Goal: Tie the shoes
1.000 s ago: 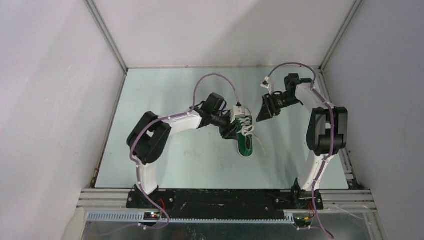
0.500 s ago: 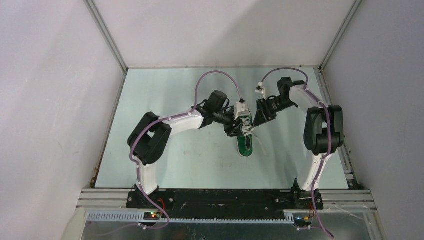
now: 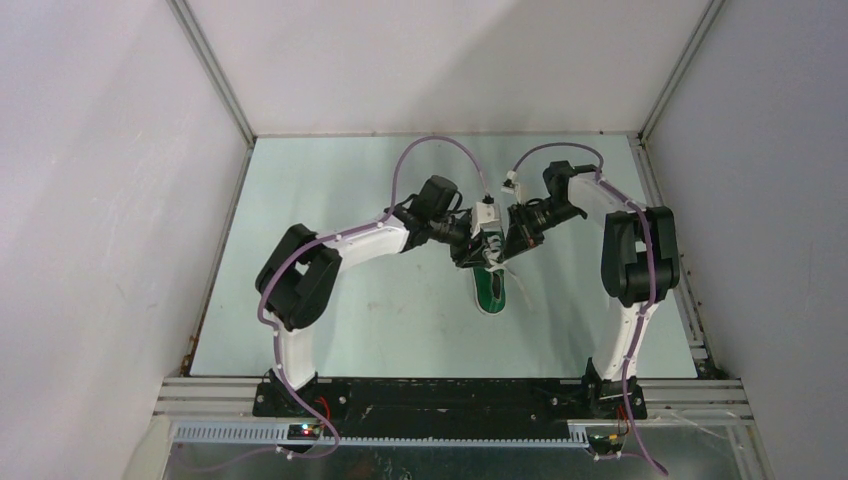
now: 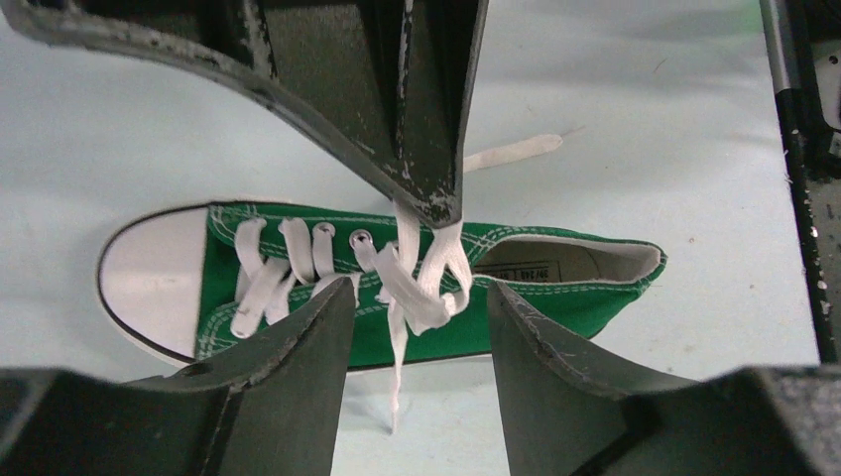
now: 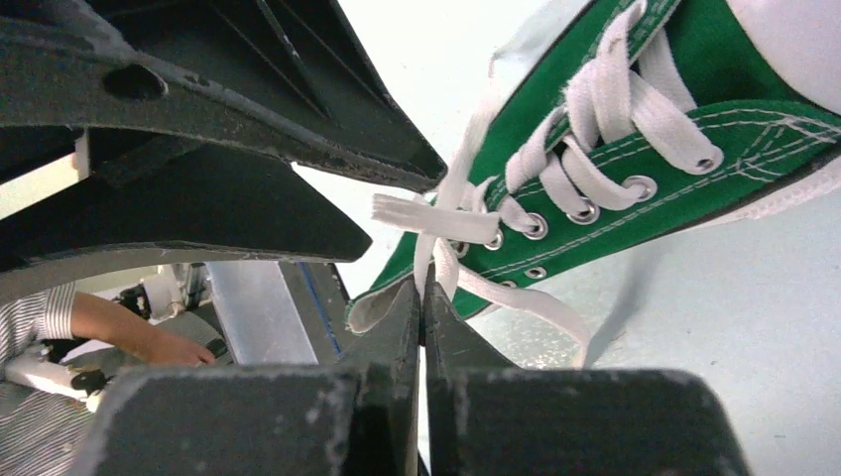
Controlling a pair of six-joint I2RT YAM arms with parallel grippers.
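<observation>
While our left gripper (image 4: 417, 317) hangs open over the small green canvas sneaker (image 4: 555, 302) (white toe cap), our right gripper (image 5: 424, 297) pinches its long white lace (image 5: 436, 216).

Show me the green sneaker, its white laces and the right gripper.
green sneaker (image 4: 565, 302): left wrist view, heel-side canvas.
white laces (image 4: 424, 296): left wrist view, bunched strands.
right gripper (image 5: 424, 293): right wrist view, closed fingertips.

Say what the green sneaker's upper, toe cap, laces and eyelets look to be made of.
Upper: green woven fabric, likely canvas, matte, with pale stitching lines.
Toe cap: smooth and white, probably rubber, with a dark line along its edge.
Laces: flat white woven tape that looks soft; cotton or polyester, the look leaves it open.
Eyelets: shiny silver rings, apparently metal.
</observation>
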